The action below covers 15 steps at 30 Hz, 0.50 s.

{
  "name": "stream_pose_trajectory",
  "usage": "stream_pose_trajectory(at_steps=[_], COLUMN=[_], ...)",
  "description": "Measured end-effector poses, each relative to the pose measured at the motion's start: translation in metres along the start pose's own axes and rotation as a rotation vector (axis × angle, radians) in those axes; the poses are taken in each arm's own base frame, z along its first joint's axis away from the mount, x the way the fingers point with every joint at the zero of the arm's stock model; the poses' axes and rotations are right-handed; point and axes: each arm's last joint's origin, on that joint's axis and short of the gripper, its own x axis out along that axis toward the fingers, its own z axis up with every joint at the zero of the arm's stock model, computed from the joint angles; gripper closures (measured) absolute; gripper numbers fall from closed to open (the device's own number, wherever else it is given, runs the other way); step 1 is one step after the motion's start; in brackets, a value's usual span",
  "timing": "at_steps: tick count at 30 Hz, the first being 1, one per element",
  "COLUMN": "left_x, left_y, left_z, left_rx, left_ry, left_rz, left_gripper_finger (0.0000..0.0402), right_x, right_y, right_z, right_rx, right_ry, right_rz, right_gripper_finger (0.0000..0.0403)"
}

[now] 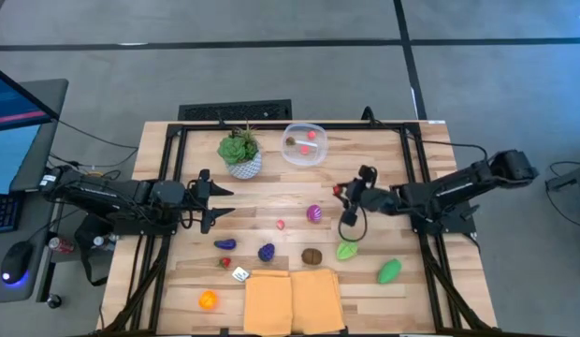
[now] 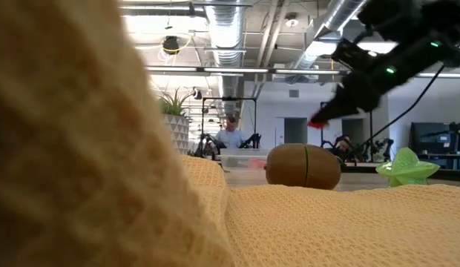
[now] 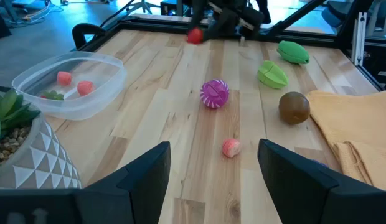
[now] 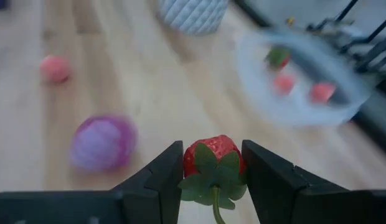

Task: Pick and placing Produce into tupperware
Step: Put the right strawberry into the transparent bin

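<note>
My right gripper (image 4: 213, 163) is shut on a red strawberry (image 4: 215, 149) above the table's middle right (image 1: 338, 190). The clear tupperware (image 1: 304, 143) stands at the far edge and holds a few red and green pieces. Loose on the wood lie a purple-pink ball (image 1: 314, 213), a small pink piece (image 1: 281, 225), a brown kiwi (image 1: 311, 256), a green star fruit (image 1: 346, 251) and more produce. My left gripper (image 1: 213, 202) waits open at the table's left with nothing between its fingers (image 3: 149, 180). My right gripper pinches the strawberry's two sides (image 4: 192, 157) between its two fingers. The fingers slant down from the table's right side. The strawberry is lifted clear of the table (image 2: 317, 122), its green leaf cap (image 4: 208, 180) and stem turned back toward the wrist.
A leafy plant in a white patterned pot (image 1: 240, 155) stands left of the tupperware. A folded yellow cloth (image 1: 293, 301) lies at the near edge. A green piece (image 1: 390, 271), purple pieces (image 1: 267, 252) and an orange one (image 1: 208, 300) lie near it. A black frame (image 1: 412, 150) borders the table.
</note>
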Motion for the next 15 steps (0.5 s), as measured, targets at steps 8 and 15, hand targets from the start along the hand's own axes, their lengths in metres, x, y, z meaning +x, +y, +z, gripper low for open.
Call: stream_pose_trajectory(at_steps=[8,15], left_x=[0.0,0.0], left_y=[0.0,0.0], left_z=[0.0,0.001], left_rx=[0.012,0.014], left_ry=[-0.001,-0.009], left_rz=[0.0,-0.001], left_gripper_finger=[0.0168,0.0168], right_x=[0.013,0.021], right_y=[-0.037,-0.074], right_z=[0.041,0.059], right_rx=[-0.075,-0.051], right_ry=[-0.049,-0.072], right_rz=[-0.144,-0.185], right_gripper_finger=[0.022,0.0225])
